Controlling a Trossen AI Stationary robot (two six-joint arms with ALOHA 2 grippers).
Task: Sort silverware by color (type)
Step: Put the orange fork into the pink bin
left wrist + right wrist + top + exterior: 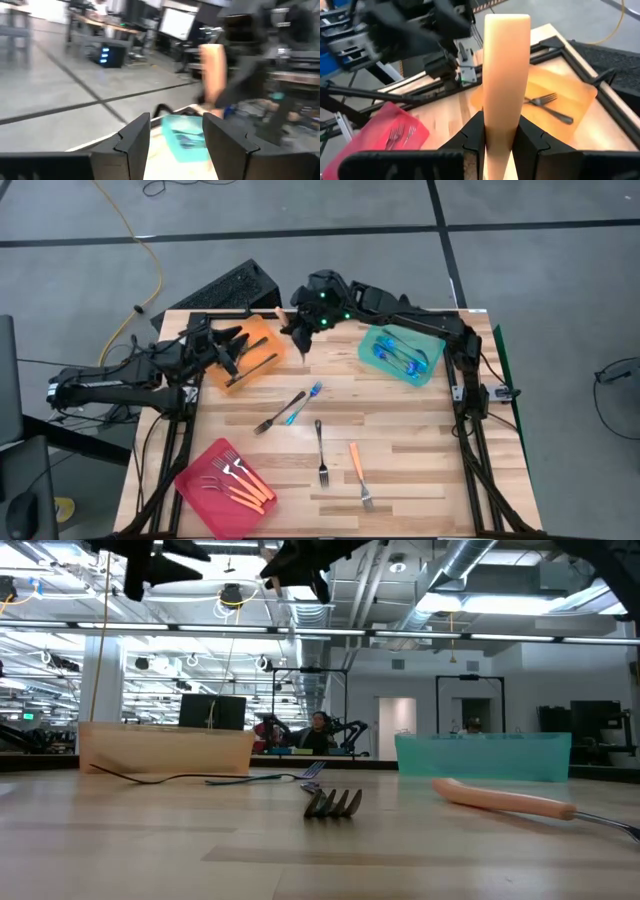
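Orange-handled fork (506, 80) pinched upright in right gripper (301, 338), near table's far edge.
Translucent orange tray (262, 332) lies just beside; left gripper (228, 352), fingers spread, hovers over it.

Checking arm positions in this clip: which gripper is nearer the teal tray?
Right. The right gripper, shut on an orange-handled fork, hangs just beside the orange tray, between it and the teal tray. The left gripper is over the orange tray, farther off.
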